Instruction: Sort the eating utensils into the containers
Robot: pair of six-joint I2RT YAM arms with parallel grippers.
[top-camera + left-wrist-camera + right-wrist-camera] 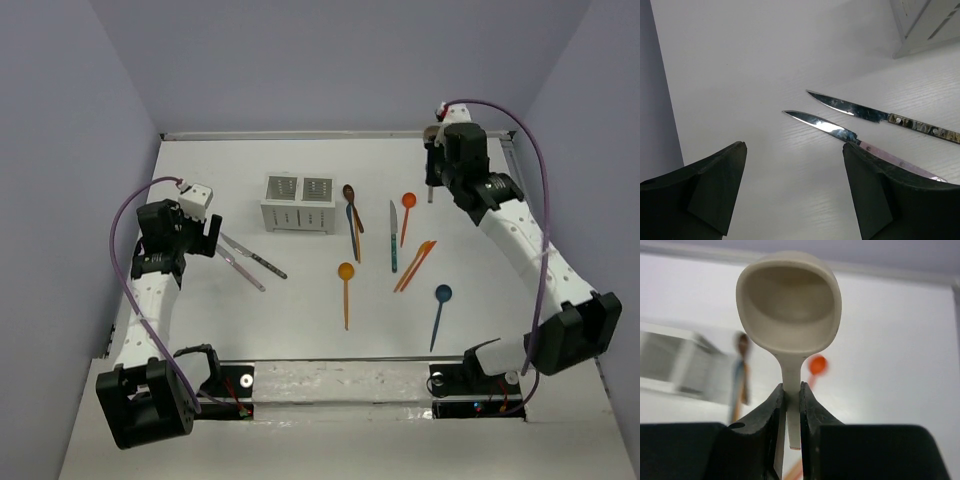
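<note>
My right gripper (pixel 792 390) is shut on the handle of a white spoon (pixel 790 305), bowl up, held above the table at the back right (pixel 431 178). My left gripper (pixel 794 150) is open and empty, low over the table at the left (pixel 207 237). In front of it lie a pink-handled knife (pixel 825 126) and a dark-handled knife (pixel 865 112), blades toward the gripper. The white two-compartment caddy (pixel 298 203) stands mid-table, both compartments looking empty. Right of it lie a brown spoon (pixel 350 200), a dark blue utensil (pixel 353 238), a teal knife (pixel 393 238), two orange spoons (pixel 406 215) and orange forks (pixel 415 265).
A dark blue spoon (pixel 440 310) lies near the front right. One orange spoon (pixel 346 290) lies at the front middle. A corner of the caddy (pixel 925 30) shows in the left wrist view. Grey walls close in the table on three sides.
</note>
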